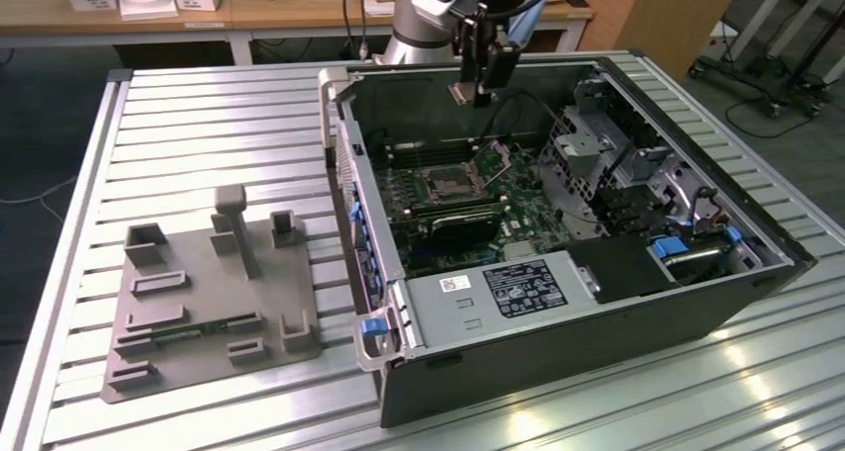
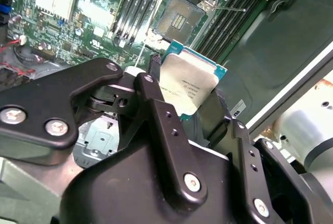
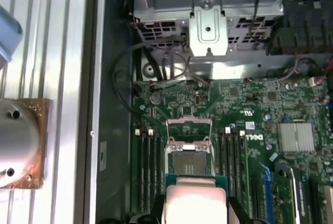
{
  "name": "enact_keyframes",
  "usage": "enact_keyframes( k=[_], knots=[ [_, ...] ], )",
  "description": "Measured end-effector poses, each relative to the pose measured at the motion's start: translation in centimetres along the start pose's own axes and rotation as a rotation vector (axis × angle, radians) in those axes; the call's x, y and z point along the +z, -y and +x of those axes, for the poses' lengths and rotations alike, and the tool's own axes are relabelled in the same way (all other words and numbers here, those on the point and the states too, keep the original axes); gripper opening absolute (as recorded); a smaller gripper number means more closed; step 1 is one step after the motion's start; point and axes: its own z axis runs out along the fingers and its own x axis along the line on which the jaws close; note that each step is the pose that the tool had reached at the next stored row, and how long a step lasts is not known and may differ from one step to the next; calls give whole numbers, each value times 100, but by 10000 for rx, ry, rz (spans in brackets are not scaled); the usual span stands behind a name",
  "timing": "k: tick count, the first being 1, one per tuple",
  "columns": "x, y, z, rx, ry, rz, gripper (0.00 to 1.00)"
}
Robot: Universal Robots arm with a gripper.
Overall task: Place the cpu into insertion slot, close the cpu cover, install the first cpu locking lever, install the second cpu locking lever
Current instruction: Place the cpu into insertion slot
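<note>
Silver-topped cpu (image 2: 190,84) pinched by edges in claw (image 2: 184,96), set fairly wide. Hanging high over open computer case (image 1: 555,367); insertion slot (image 2: 177,18) below, slightly off chip's centre. Cpu cover (image 3: 188,127) tipped up.

Ribbed aluminium table (image 1: 198,105), slats running across. Open computer case (image 1: 568,357) sits on it toward the exterior view's right. Grey fixture plate (image 1: 198,308) lies flat just beside the case.
</note>
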Motion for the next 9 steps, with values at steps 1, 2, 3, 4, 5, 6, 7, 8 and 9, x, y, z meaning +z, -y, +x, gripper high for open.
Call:
enact_keyframes(
  k=[1, 2, 3, 4, 5, 6, 7, 8, 9],
  knots=[
    [0, 0, 0, 72, 6, -2, 54],
    [0, 1, 0, 141, 13, -3, 54],
    [0, 1, 0, 210, 20, -4, 54],
    [1, 2, 0, 288, 26, -6, 54],
    [1, 2, 0, 365, 33, -7, 54],
    [1, 2, 0, 447, 40, -9, 54],
    [1, 2, 0, 530, 48, -11, 54],
    [1, 2, 0, 620, 56, -13, 54],
    [2, 2, 0, 722, 64, -14, 54]
  ],
)
